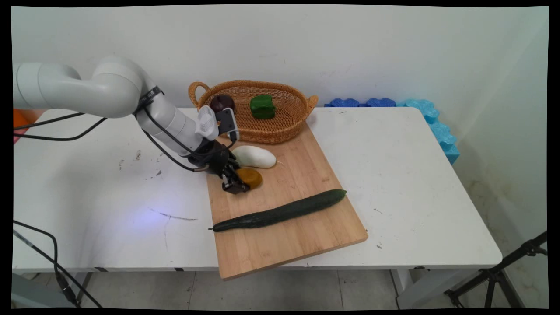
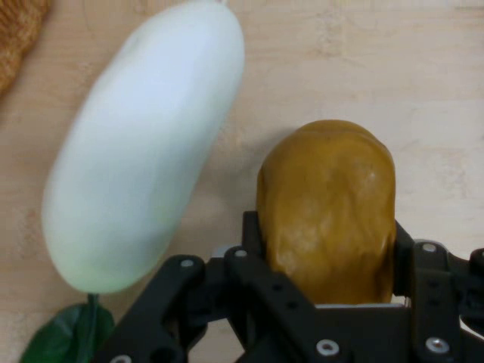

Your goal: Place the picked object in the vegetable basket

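Observation:
My gripper [image 1: 238,180] is down on the wooden cutting board [image 1: 302,218], shut on a brown potato [image 1: 251,177]. In the hand view the potato [image 2: 329,208] sits between the two black fingers [image 2: 253,242], which press its sides. A white radish [image 1: 254,156] lies just behind the potato on the board; the hand view shows this white radish [image 2: 144,151] to the potato's left, with its green stem at the bottom. A long dark green cucumber [image 1: 280,211] lies across the board nearer the front.
A wicker basket [image 1: 280,127] stands at the board's far end, holding a green pepper [image 1: 262,106] and a dark purple vegetable [image 1: 222,103]. Blue foam pieces [image 1: 431,118] line the table's far right edge. Black cables hang at the left.

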`<state>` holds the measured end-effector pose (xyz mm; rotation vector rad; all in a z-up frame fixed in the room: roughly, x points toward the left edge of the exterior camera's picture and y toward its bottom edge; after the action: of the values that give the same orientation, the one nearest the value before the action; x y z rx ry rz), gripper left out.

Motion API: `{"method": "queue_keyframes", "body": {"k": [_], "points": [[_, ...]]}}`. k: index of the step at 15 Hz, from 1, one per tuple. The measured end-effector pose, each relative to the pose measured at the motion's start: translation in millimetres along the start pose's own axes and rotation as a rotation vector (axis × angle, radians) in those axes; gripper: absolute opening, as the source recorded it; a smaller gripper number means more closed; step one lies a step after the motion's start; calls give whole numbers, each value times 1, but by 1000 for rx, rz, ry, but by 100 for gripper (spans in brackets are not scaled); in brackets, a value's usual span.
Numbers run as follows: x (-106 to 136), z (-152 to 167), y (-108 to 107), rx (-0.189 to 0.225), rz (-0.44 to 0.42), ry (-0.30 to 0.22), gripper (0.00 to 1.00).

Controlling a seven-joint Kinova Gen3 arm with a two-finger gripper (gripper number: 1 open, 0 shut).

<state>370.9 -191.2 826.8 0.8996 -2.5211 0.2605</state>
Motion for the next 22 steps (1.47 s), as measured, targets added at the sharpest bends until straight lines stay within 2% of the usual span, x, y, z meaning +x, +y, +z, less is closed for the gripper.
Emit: {"method": "queue_keyframes", "body": {"k": [6,10,17,22], "points": [[27,-10,-6,23,8,47,0],[54,-22,-20,58,5,95,0],[97,-36,-60,146,-33,173,0],[113,-25,-95,197,-58,191,0]]}}
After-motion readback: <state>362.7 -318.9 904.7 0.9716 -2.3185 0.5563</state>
